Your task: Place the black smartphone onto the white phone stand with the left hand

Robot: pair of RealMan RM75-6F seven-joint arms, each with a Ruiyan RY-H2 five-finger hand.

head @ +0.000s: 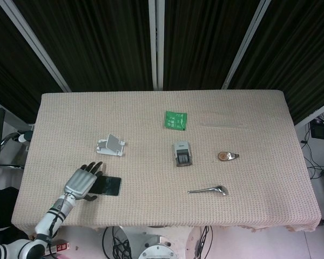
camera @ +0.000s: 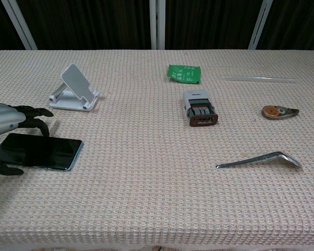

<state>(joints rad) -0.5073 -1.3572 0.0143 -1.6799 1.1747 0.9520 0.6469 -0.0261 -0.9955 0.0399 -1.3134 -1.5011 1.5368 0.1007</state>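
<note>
The left robot hand point(head: 81, 182) rests over the near-left end of the black phone point(camera: 37, 150), fingers spread above it and thumb below, not clearly gripping; the phone lies flat on the desk point(head: 151, 118) near its front-left edge. The white stand point(camera: 75, 89) sits just beyond the fingers, apart. Further right lie a green packet point(camera: 183, 73) with unreadable print, a stamp point(camera: 199, 107) and a metal lever point(camera: 259, 159), well apart.
</note>
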